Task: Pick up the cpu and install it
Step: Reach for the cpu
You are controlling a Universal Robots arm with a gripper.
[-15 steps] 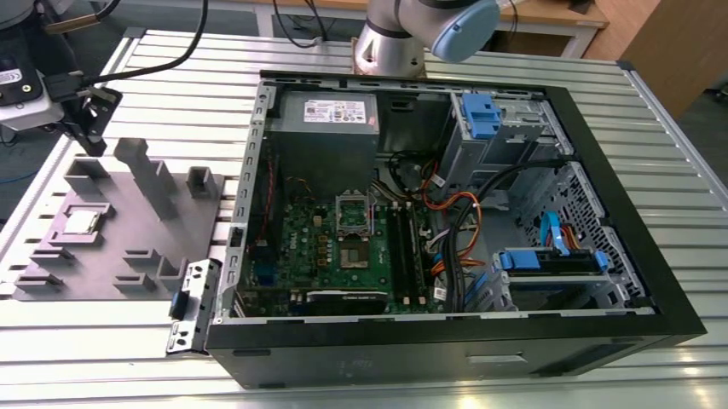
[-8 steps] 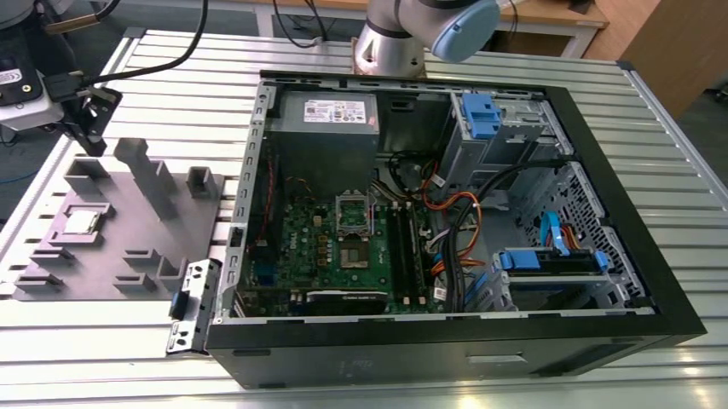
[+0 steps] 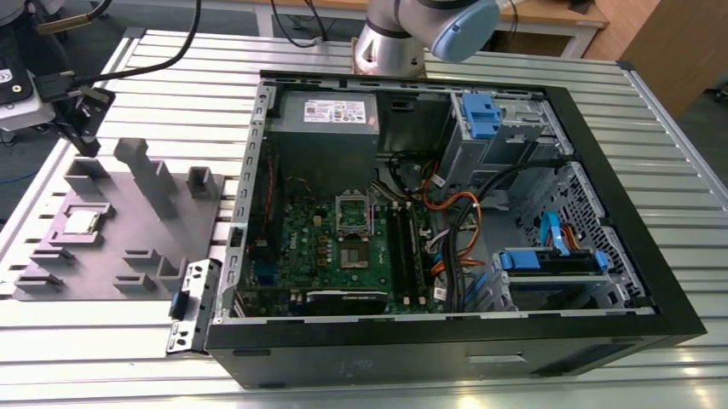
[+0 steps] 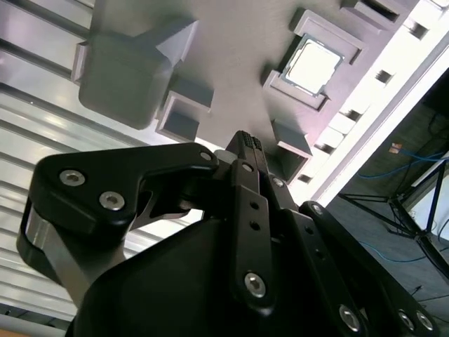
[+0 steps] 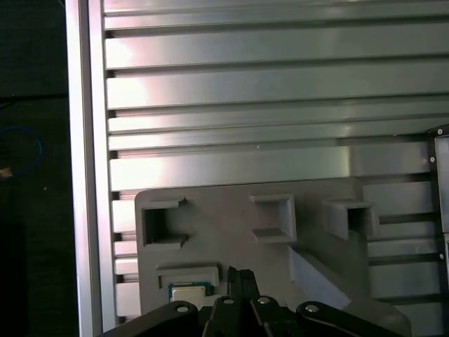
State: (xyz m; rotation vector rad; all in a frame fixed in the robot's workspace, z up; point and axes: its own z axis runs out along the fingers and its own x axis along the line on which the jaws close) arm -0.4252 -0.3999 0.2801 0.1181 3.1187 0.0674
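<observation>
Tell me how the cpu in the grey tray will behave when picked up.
The cpu looks flat and rigid, probably light. Its smooth metal top may be slippery. Recessed in the grey tray, it likely won't slide if nudged.

cpu (image 3: 80, 222) in tray (image 3: 187, 228) beside case (image 3: 432, 351)
</observation>
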